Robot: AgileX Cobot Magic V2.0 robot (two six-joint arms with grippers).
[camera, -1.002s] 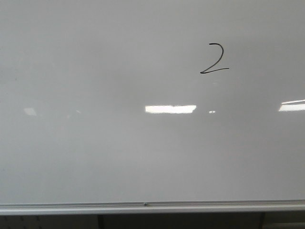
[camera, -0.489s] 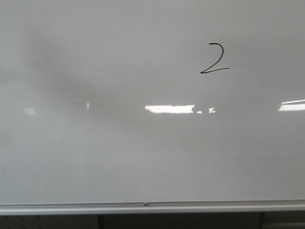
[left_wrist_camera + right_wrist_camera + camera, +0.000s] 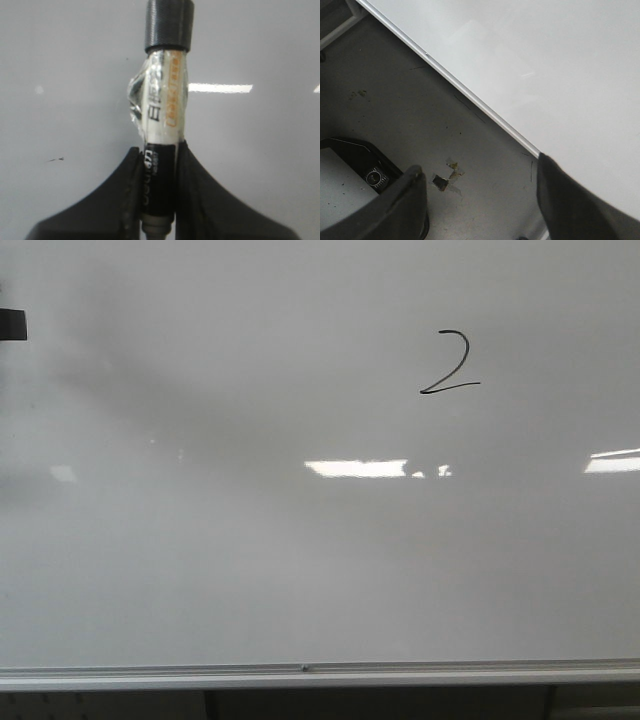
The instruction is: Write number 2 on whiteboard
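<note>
The whiteboard (image 3: 300, 570) fills the front view, with its silver frame edge along the bottom. A thin black number 2 (image 3: 450, 363) is drawn on it at the upper right. My left gripper (image 3: 159, 150) is shut on a white-and-black marker (image 3: 162, 100), whose black ribbed end (image 3: 169, 25) points away from the board (image 3: 260, 150). A black tip of it shows at the left edge of the front view (image 3: 11, 325), far left of the 2. My right gripper (image 3: 480, 175) is open and empty, over the floor beside the board's framed edge (image 3: 470, 97).
Bright rectangular light reflections (image 3: 357, 468) lie across the middle of the board. A small dark mark (image 3: 55, 159) sits on the board in the left wrist view. Grey floor (image 3: 420, 110) with bits of tape (image 3: 447, 177) and a black-edged box (image 3: 350, 170) lies below the right gripper.
A black tip has come into the front view at the left edge. A grey shadow has spread over the left part of the board. The 2 is unchanged.
</note>
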